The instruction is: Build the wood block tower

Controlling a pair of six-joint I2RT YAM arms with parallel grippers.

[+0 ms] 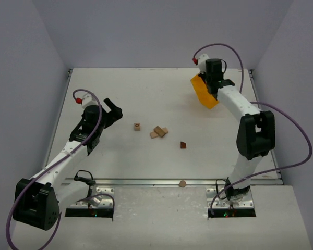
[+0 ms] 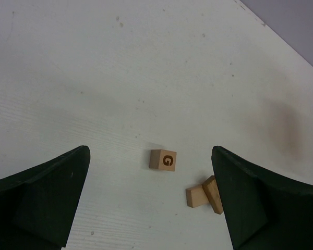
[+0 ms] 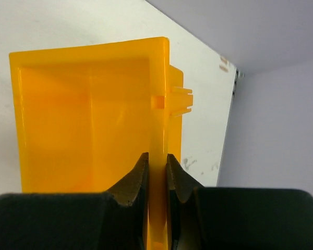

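Observation:
The wooden pieces lie loose on the table and nothing is stacked as a tower. A small pale cube marked G point(image 1: 137, 126) point(image 2: 163, 160) lies left of two pale flat planks point(image 1: 158, 132) point(image 2: 204, 195) that overlap. A dark reddish-brown wedge point(image 1: 183, 145) lies apart to the right. My left gripper point(image 1: 113, 110) point(image 2: 151, 208) is open and empty, above the table left of the cube. My right gripper point(image 1: 211, 86) point(image 3: 157, 166) is shut on a wall of the yellow plastic bin point(image 1: 204, 91) point(image 3: 88, 114) at the far right.
A lone round wooden disc point(image 1: 182, 183) lies by the metal rail point(image 1: 172, 181) at the table's near edge. Grey walls enclose the table on the left, back and right. The right arm's cables loop over the right side.

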